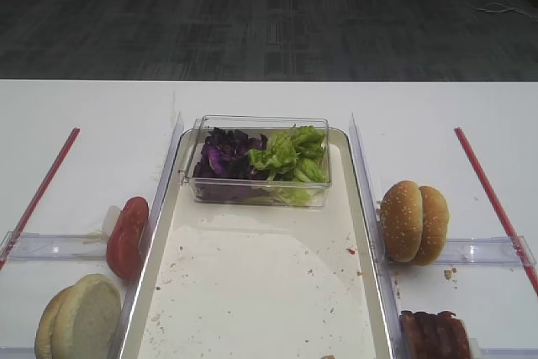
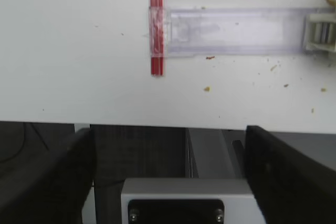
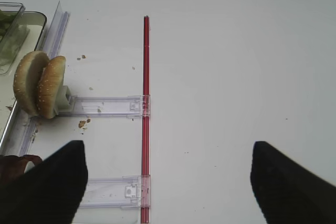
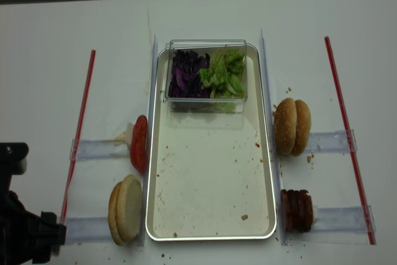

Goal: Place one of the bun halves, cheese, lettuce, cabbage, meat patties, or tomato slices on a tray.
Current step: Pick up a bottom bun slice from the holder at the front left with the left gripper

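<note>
Both grippers gape wide and hold nothing, well away from the food.

High views: left gripper [image 4: 25,231] sits at the table's near-left corner, apart from the bun halves [image 4: 126,208] and tomato slices [image 4: 139,143] beside the tray [image 4: 211,178]; lettuce [image 4: 226,72] and cabbage [image 4: 185,74] fill a clear box [image 4: 208,100]. Right wrist view: right gripper [image 3: 168,182] over bare table, sesame bun halves [image 3: 39,83] at left.

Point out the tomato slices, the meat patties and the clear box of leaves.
tomato slices [image 4: 139,143]: realsense overhead view, on the red face of the upright stack left of the tray.
meat patties [image 4: 297,210]: realsense overhead view, middle of the dark stack right of the tray.
clear box [image 1: 257,194]: high front view, on its near wall.
</note>
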Action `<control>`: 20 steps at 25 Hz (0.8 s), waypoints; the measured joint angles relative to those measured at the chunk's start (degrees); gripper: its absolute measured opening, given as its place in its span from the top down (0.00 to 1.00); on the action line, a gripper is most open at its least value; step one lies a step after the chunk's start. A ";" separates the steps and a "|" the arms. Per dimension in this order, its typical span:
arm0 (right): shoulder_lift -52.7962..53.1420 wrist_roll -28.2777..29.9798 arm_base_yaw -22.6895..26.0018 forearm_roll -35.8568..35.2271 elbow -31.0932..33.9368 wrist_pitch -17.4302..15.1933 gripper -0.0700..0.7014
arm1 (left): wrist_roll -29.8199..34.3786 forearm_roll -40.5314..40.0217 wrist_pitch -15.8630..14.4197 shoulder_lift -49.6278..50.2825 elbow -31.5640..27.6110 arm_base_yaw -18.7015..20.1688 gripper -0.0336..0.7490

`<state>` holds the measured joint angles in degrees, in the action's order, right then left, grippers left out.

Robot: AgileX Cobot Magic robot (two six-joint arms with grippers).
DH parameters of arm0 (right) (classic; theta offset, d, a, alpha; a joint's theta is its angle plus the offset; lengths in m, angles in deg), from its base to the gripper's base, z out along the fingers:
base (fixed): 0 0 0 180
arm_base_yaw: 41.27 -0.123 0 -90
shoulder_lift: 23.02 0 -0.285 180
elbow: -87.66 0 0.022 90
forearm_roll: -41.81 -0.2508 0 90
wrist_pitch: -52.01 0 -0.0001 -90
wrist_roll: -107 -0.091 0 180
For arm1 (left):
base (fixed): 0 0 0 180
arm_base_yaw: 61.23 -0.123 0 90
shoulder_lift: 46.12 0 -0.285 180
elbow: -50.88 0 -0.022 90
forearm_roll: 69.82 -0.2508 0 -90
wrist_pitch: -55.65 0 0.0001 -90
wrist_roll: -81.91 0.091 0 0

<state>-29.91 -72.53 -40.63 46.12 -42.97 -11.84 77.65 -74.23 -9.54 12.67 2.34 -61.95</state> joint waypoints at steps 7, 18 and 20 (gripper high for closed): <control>0.00 0.00 0.00 0.00 0.00 0.00 0.06 | -1.66 0.00 4.22 5.70 3.37 0.00 0.24; 0.00 0.11 0.00 0.00 0.00 0.00 0.06 | -1.76 1.72 4.53 19.50 13.01 0.11 0.24; 0.00 0.11 0.00 0.00 0.00 0.00 0.06 | -1.54 2.83 4.05 19.75 13.68 0.97 0.25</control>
<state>-29.91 -72.42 -40.63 46.12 -42.97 -11.84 76.11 -71.40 -5.48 32.42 16.02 -60.98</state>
